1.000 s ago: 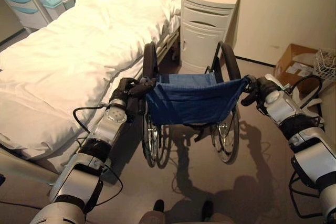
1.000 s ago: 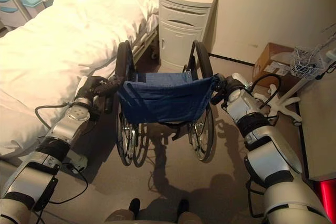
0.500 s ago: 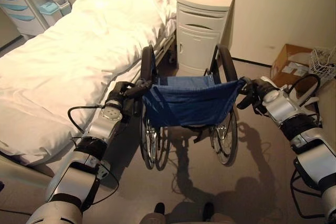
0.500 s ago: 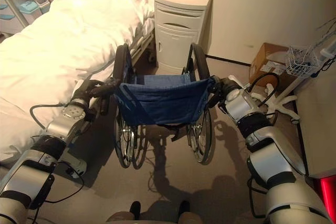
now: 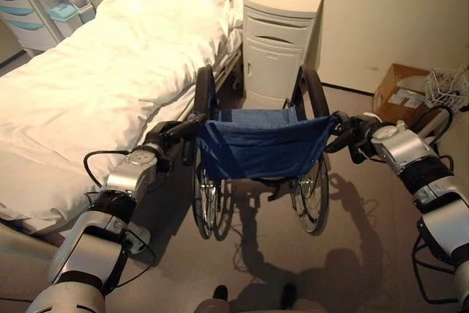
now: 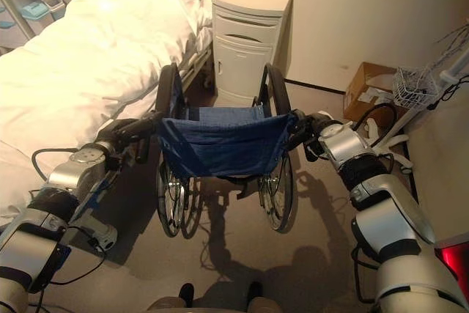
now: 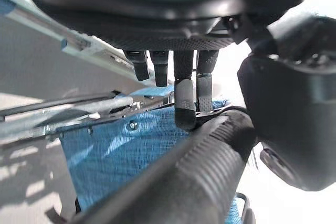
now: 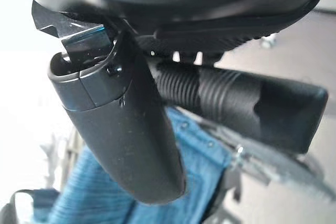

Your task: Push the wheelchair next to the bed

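The wheelchair (image 5: 258,153) is seen from behind, directly ahead of the robot, its long axis pointing toward the white bedside cabinet (image 5: 281,44) and running roughly parallel to the bed (image 5: 110,71), which lies on its left side. The left hand (image 5: 163,141) is open at the left push handle (image 7: 178,182), with the fingers (image 7: 185,103) not wrapped around the ribbed grip; the right hand (image 5: 355,135) is likewise open at the right push handle (image 8: 236,103). The left wheel is placed just beside the bed frame, near the overhanging white sheet (the exact gap there cannot be made out). Ahead, only a short stretch of floor (image 5: 344,203) is left before the cabinet, so little forward room is judged to remain. To the right, open floor is available up to a cardboard box (image 5: 403,93) against the wall.
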